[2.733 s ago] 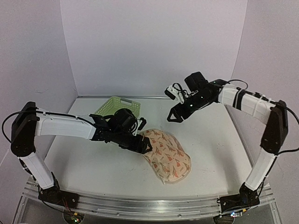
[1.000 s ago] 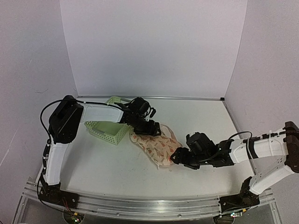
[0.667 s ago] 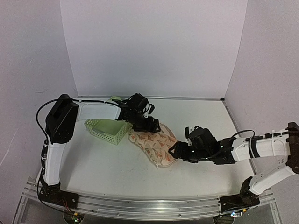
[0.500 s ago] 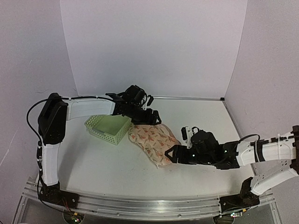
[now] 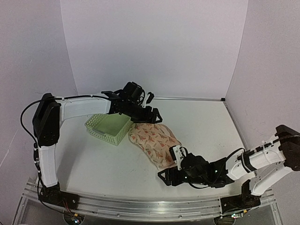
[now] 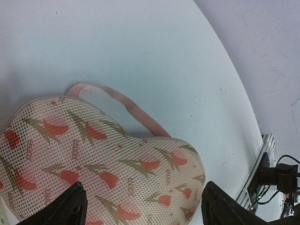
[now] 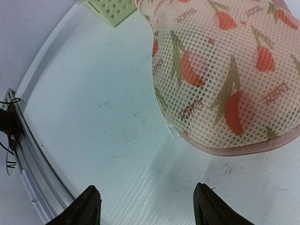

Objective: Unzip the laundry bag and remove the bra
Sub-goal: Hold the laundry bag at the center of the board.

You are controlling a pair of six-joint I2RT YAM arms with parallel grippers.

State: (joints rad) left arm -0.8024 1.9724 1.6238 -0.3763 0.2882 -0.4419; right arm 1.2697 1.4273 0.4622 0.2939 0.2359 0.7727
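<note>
- Top view: the white tabletop is closed in by pale walls at the back and on both sides, with a metal rail along the near edge. There are wide bare stretches at the left front and across the right half.
- I count one flat cream-peach mesh laundry bag with reddish leaf print, one light-green plastic lattice basket and two arms.
- The bag lies mid-table, its far-left end just beside the basket's corner.
- The left gripper hangs over the bag's far end. The right gripper sits low near the front, just off the bag's near end and apart from it.
- Left wrist view: the left gripper has its fingers spread wide with nothing gripped. The bag lies below and between them, with a pale pink edge loop trailing onto bare table beyond.
- Right wrist view: the right gripper is also spread wide and holds nothing. Bare table lies between the fingers.
- The bag's rounded trimmed end lies ahead of them, not touching. One basket corner shows at the top, and the rail runs down the left.
</note>
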